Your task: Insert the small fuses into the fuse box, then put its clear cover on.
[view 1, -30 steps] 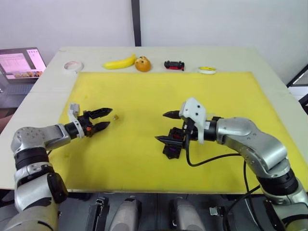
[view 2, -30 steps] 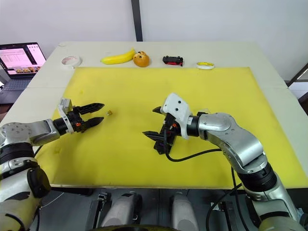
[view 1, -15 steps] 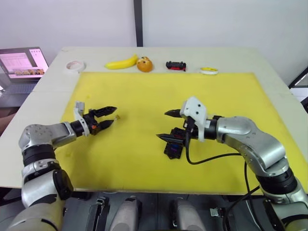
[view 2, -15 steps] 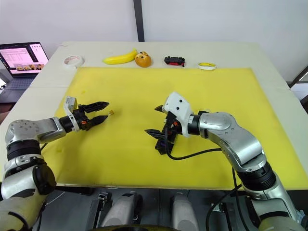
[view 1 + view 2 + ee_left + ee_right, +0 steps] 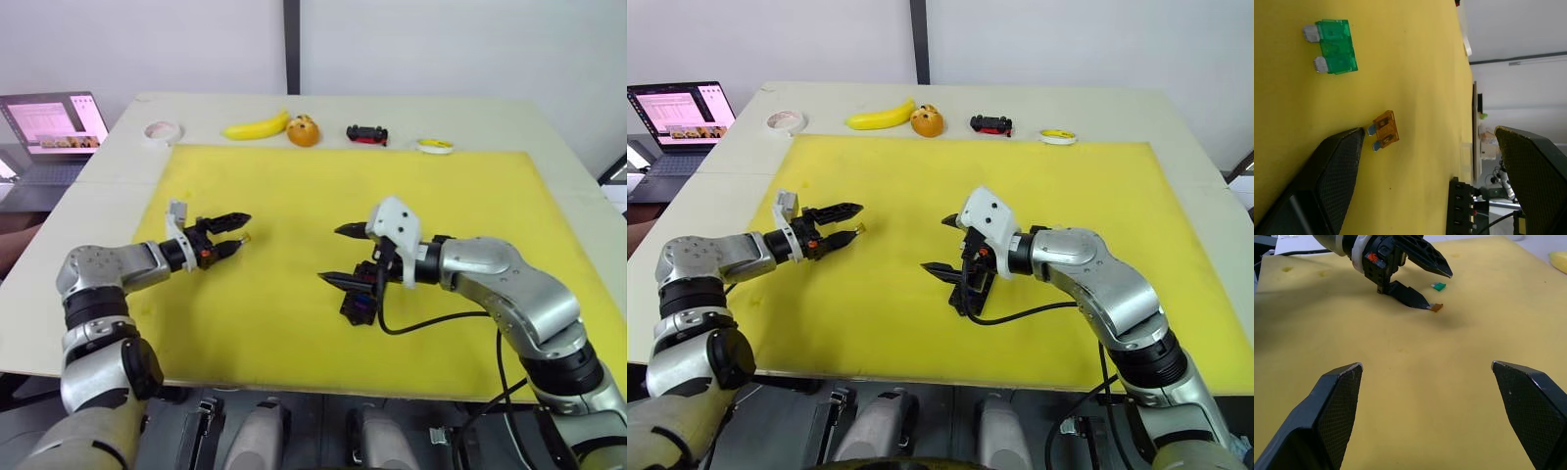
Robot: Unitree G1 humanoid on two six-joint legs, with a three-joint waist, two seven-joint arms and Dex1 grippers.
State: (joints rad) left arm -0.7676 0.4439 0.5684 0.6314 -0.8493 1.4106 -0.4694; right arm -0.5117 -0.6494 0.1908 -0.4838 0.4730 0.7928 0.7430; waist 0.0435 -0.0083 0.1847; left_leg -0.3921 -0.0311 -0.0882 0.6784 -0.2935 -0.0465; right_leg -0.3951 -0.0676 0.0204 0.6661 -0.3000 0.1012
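Note:
An olive-brown small fuse (image 5: 1385,131) lies on the yellow mat (image 5: 294,186), with a green fuse (image 5: 1332,46) a little beyond it. My left gripper (image 5: 240,231) is open, low over the mat, and its lower fingertip (image 5: 1422,305) is right at the brown fuse. The black fuse box (image 5: 358,304) lies mid-mat, partly hidden under my right gripper (image 5: 329,255). That gripper is open and holds nothing. The clear cover shows faintly just beyond the fuse box.
Along the far table edge lie a white tape roll (image 5: 162,130), a banana (image 5: 257,127), an orange fruit (image 5: 304,130), a small toy car (image 5: 363,132) and a yellow tape roll (image 5: 435,145). A laptop (image 5: 49,122) stands at the far left.
The head camera has shifted. My left gripper has reached forward until its lower fingertip is at the brown fuse. The right arm has stayed put.

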